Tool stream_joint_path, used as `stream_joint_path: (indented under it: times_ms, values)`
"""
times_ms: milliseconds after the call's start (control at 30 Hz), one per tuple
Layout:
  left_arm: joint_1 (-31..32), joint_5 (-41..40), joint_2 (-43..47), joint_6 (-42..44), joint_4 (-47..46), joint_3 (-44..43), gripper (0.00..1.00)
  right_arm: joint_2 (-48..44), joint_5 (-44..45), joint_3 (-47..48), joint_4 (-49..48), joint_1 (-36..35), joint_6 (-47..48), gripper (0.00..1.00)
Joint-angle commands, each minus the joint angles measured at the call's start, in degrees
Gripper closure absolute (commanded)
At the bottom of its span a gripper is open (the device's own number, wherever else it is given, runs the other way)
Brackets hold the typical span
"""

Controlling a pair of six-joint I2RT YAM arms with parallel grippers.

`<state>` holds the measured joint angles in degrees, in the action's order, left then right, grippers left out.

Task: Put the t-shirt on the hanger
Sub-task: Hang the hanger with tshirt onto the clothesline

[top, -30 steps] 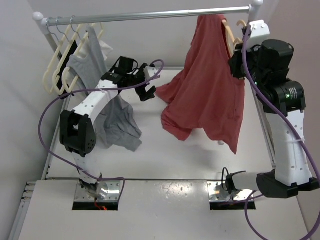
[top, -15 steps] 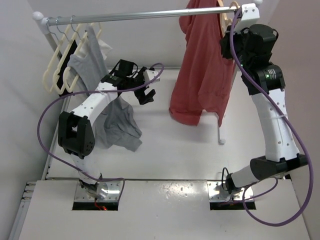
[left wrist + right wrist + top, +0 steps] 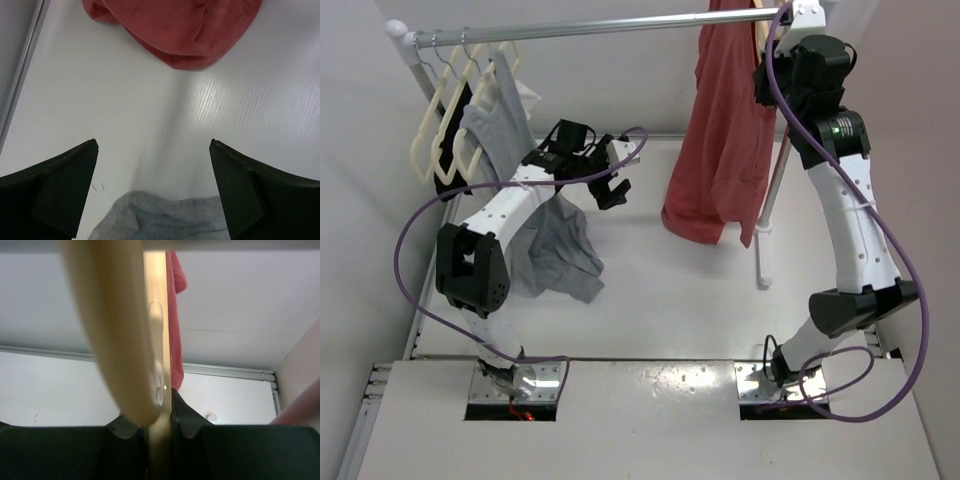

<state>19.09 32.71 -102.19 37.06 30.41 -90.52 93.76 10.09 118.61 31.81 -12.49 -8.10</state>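
Observation:
The coral-red t-shirt (image 3: 725,130) hangs from the right end of the rail (image 3: 600,28), its hem touching the table; its bottom also shows in the left wrist view (image 3: 175,30). My right gripper (image 3: 772,62) is up at the rail, shut on the tan-orange hanger (image 3: 131,335) that carries the shirt; a strip of red cloth (image 3: 175,325) shows behind it. In the top view the hanger is mostly hidden by shirt and arm. My left gripper (image 3: 610,185) is open and empty over the table, left of the shirt; the left wrist view shows its jaws wide apart (image 3: 154,150).
A grey garment (image 3: 535,210) hangs from pale cream hangers (image 3: 445,120) at the rail's left end and drapes onto the table beside the left arm; its edge shows in the left wrist view (image 3: 165,220). The rack's right post (image 3: 768,215) stands by the shirt.
My right arm has shifted the hanger and shirt at the rail's right end. The shirt, spread wider before, now hangs nearly straight. The left arm has barely moved.

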Motion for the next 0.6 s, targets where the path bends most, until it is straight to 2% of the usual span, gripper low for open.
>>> stream_joint_path:
  times_ms: [0,133,167,200,267,300,400,567]
  values:
    - [0.33,0.34,2.44,0.21,-0.62,0.26,0.00,-0.15,0.03,0.57,-0.53,0.19,-1.22,1.00]
    - [0.33,-0.28,2.44,0.21,-0.62,0.87,0.00,-4.36,-5.15,-5.74,1.32,0.19,-1.22,0.98]
    - [0.33,-0.28,2.44,0.21,-0.62,1.39,0.00,-5.85,-5.16,-9.24,1.32,0.19,-1.22,0.90]
    - [0.33,-0.28,2.44,0.21,-0.62,1.40,0.00,-7.43,-5.17,-11.10,1.32,0.19,-1.22,0.61]
    - [0.33,-0.28,2.44,0.21,-0.62,1.40,0.00,-12.79,-5.17,-16.01,0.71,0.19,-0.08,0.41]
    - [0.33,0.33,1.83,0.21,-0.10,1.40,0.00,-14.64,-5.17,-17.52,0.18,0.19,-0.08,0.28]
    - [0.33,0.95,1.30,0.21,-0.09,1.40,0.00,-20.79,-3.85,-21.04,0.18,0.19,-0.08,0.20]
    - [0.33,1.57,1.29,0.21,0.52,0.87,0.00,-25.98,-1.47,-21.05,2.28,0.19,0.54,0.09]
